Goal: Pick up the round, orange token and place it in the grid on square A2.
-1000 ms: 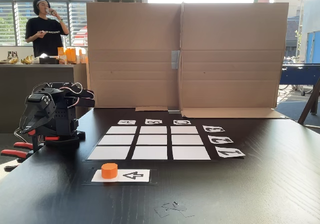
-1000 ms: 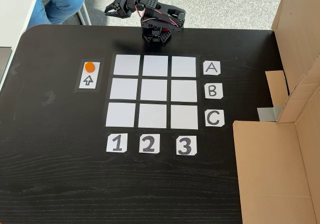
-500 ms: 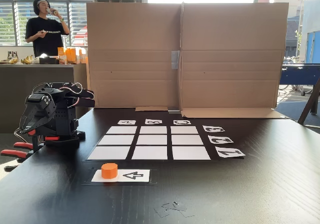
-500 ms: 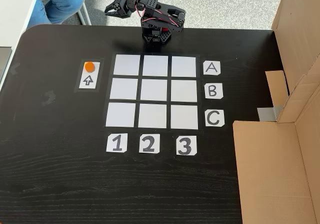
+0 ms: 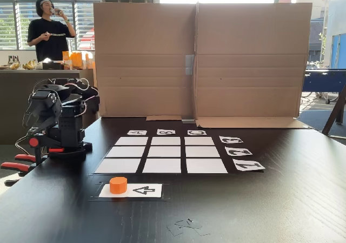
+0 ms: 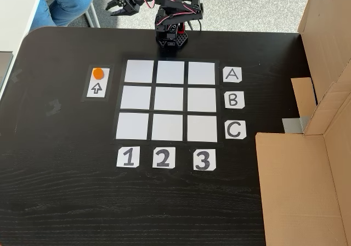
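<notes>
Token waiting on the arrow card

Your gripper (image 6: 111,6) hangs slightly open and empty beyond the table edge (well apart from the grid (image 6: 169,100)); the token (image 6: 97,73) tops the arrow card (image 6: 97,87).

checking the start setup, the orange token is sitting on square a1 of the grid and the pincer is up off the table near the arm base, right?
Not quite. The token is not on any cell of the grid; it sits on the separate arrow card beside it, at the arrowhead end, as the fixed view from above shows. The rest holds: the pincer is raised near the arm base.
</notes>
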Motion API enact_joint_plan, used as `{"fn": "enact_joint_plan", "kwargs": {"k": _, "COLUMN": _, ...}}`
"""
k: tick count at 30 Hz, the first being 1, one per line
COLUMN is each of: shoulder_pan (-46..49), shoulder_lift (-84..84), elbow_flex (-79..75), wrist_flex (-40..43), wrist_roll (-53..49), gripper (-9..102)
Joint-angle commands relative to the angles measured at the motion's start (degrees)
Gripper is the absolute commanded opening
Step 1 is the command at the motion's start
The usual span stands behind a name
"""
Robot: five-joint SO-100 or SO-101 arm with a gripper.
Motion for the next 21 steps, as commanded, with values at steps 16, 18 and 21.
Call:
{"fn": "enact_joint_plan", "kwargs": {"k": 16, "shoulder_pan": -4.04, "shoulder_lift": -48.08, "elbow_flex": -64.86, "wrist_flex": 34.10, "wrist_roll": 6.59, "gripper": 40}}
{"fn": "enact_joint_plan", "kwargs": {"k": 18, "shoulder_pan": -5.27, "shoulder_lift": -51.15, "elbow_flex": -69.52, "wrist_flex": 36.21, "wrist_roll": 7.12, "gripper": 40}}
{"fn": "enact_joint_plan", "kwargs": {"k": 21, "shoulder_pan": -8.09, "shoulder_lift": -53.96, "elbow_flex": -71.19, "wrist_flex": 36.30, "wrist_roll": 7.38, "gripper": 40}}
